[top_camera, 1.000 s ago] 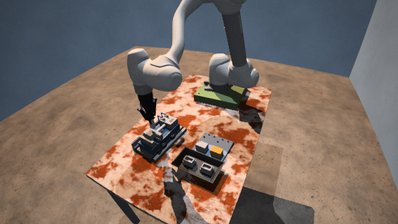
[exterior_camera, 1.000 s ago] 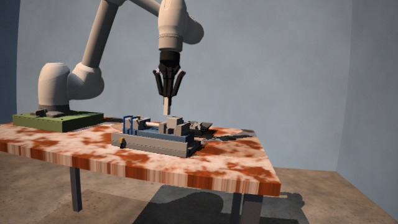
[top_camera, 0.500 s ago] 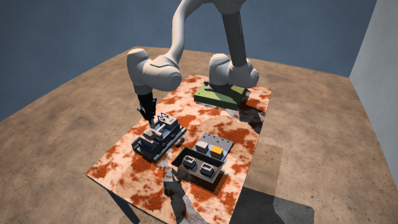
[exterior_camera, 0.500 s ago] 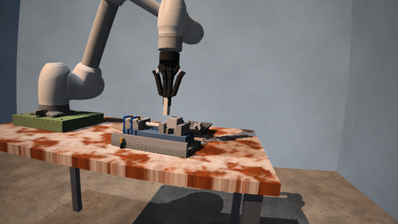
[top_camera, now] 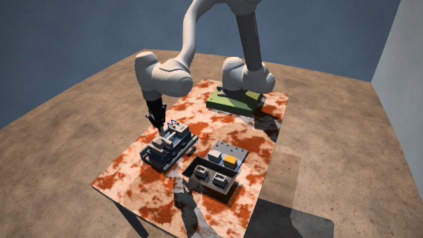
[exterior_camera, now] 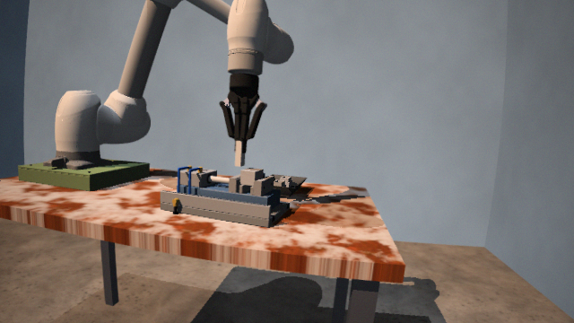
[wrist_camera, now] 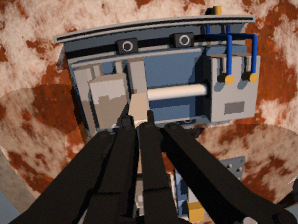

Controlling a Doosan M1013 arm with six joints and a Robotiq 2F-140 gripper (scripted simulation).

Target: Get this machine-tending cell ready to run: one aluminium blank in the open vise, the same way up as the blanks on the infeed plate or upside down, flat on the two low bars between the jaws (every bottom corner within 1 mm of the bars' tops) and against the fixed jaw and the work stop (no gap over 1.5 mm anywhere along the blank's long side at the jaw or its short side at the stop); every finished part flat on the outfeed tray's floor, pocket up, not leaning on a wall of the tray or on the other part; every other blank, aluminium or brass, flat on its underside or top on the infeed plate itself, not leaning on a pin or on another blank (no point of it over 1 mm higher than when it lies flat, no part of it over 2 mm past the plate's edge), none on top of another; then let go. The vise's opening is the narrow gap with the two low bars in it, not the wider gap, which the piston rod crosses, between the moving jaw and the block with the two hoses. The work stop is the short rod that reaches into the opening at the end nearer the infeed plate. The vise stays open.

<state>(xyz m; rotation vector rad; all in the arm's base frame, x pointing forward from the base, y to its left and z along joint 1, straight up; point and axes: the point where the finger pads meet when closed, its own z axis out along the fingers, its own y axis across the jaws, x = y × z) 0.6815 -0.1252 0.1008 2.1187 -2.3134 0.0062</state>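
Aluminium-grey blank (top_camera: pixel 159 142) (exterior_camera: pixel 252 176) (wrist_camera: pixel 108 102) sits between the jaws of the vise (top_camera: pixel 174 148) (exterior_camera: pixel 229 194) (wrist_camera: pixel 172 64), top standing above them; exact seating, cannot tell. Gripper (top_camera: pixel 161 129) (exterior_camera: pixel 240 152) (wrist_camera: pixel 140 104) is over the vise, fingers closed to a narrow stance. Grey block (top_camera: pixel 215 155) and brass blank (top_camera: pixel 230 160) on infeed plate (top_camera: pixel 234 149), apart. Two finished parts, pockets up, apart in outfeed tray (top_camera: pixel 211 189).

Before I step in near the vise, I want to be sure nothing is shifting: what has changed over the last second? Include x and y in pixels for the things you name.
Nothing visibly changed. The claw (top_camera: pixel 161 129) (exterior_camera: pixel 240 154) (wrist_camera: pixel 140 104) stays shut above the vise, with no grasp or release to see. The block at the vise jaws (top_camera: pixel 159 143) (exterior_camera: pixel 252 176) (wrist_camera: pixel 108 97), the yellow blank (top_camera: pixel 230 160) (wrist_camera: pixel 196 213) and both parts in the tray (top_camera: pixel 185 174) look the same.
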